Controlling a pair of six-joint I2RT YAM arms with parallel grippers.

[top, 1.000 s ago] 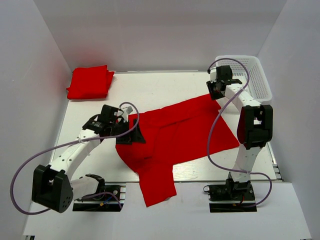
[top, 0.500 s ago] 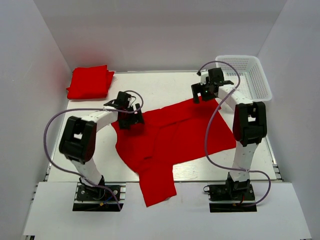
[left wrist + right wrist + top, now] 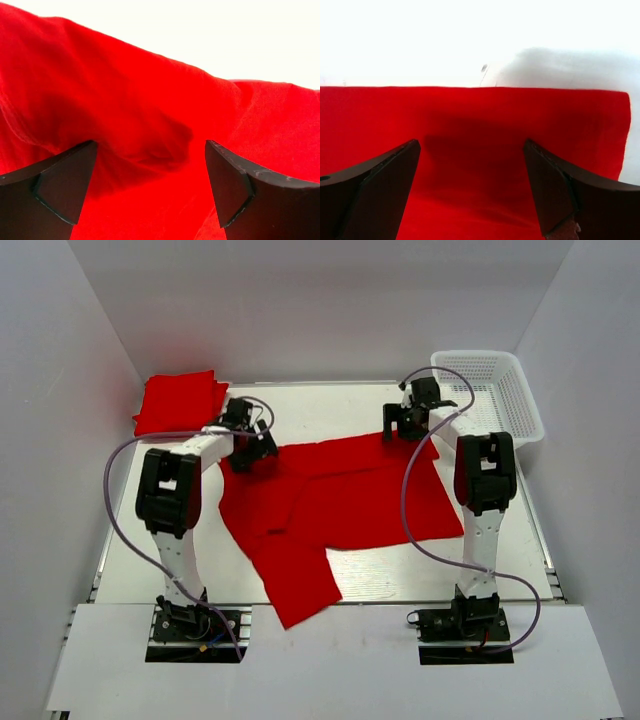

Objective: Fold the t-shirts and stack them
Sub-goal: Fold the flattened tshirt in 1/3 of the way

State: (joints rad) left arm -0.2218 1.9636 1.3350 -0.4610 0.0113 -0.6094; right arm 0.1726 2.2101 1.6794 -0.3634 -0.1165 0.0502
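Observation:
A red t-shirt [image 3: 340,502] lies partly folded and spread across the middle of the table, one flap reaching toward the near edge. A folded red t-shirt [image 3: 180,405] sits at the back left corner. My left gripper [image 3: 257,451] is at the spread shirt's back left corner, open, with rumpled cloth [image 3: 125,90] below its jaws [image 3: 150,145]. My right gripper [image 3: 402,430] is at the shirt's back right corner, open, over the flat straight cloth edge [image 3: 470,115], jaws wide apart [image 3: 470,145].
A white mesh basket [image 3: 505,390] stands at the back right, just right of my right arm. White walls close in the table on the left, back and right. Bare white table [image 3: 330,410] runs behind the shirt.
Both arms have stretched toward the back of the table. The left gripper moved from the shirt's left side to its back left corner. The spread shirt has shifted back and left.

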